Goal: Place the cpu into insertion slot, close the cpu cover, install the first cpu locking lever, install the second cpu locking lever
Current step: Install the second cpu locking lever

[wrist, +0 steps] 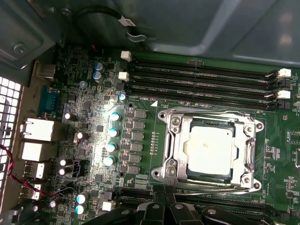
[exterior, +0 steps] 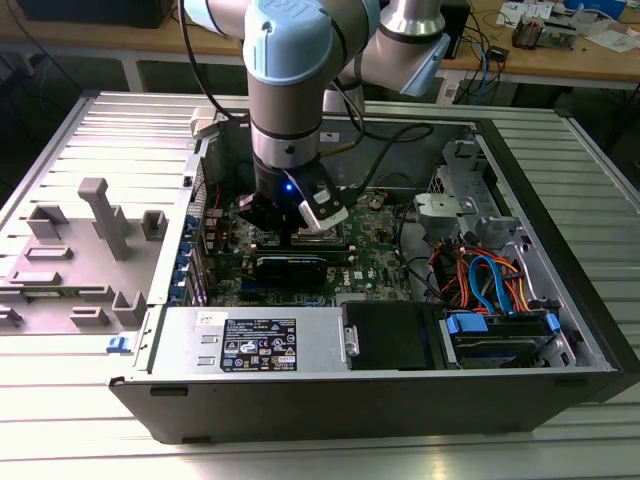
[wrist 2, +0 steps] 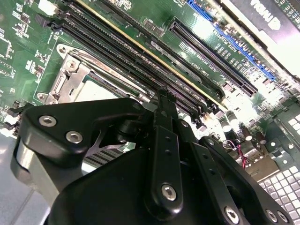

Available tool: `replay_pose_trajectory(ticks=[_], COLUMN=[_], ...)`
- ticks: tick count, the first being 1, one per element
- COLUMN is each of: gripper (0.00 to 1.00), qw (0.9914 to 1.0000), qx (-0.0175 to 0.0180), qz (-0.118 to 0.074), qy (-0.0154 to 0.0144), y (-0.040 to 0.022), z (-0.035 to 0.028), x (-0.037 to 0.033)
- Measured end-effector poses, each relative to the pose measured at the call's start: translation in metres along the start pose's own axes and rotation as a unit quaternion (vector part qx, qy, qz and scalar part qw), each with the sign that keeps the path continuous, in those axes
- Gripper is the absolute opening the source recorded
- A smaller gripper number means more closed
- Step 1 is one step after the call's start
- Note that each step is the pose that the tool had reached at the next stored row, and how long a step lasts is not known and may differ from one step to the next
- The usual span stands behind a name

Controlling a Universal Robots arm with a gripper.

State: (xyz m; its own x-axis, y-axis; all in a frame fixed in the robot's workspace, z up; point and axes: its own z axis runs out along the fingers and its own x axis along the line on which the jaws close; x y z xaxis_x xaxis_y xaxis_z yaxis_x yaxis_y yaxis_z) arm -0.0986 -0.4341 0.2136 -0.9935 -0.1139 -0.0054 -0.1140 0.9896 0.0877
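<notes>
Item: open PC case [exterior: 560, 330] lying flat on slatted metal bench [exterior: 600, 150], green motherboard [wrist: 140, 154] inside. Arm w/ gripper [exterior: 290, 222] reached down over board's middle, above black card [exterior: 292, 266]. Gripper [wrist 2: 161, 105] linkage seen close to board in second wrist view; fingers' state: shut on nothing. Cpu [wrist: 207, 151] sat in insertion slot [wrist: 210, 149], silver-grey top exposed. Cpu cover [wrist: 174, 140] lay down flat around chip, framing it. Memory slots [wrist: 201, 84] ran alongside socket. Grey plastic fixture [exterior: 95, 240] near bench's edge at exterior view's left. Silver PSU box [exterior: 255, 345] along case's near wall.
</notes>
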Motion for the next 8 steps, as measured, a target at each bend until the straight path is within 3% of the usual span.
replay_pose_trajectory(ticks=[5, 8], gripper=[0.11, 0.11], qw=[1.00000, 0.99998], qx=[-0.0026, -0.0060], qz=[0.000, 0.000], qy=[-0.0011, -0.0022], y=[-0.0001, -0.0002], z=[0.0027, 0.0039], x=[0.0015, 0.0017])
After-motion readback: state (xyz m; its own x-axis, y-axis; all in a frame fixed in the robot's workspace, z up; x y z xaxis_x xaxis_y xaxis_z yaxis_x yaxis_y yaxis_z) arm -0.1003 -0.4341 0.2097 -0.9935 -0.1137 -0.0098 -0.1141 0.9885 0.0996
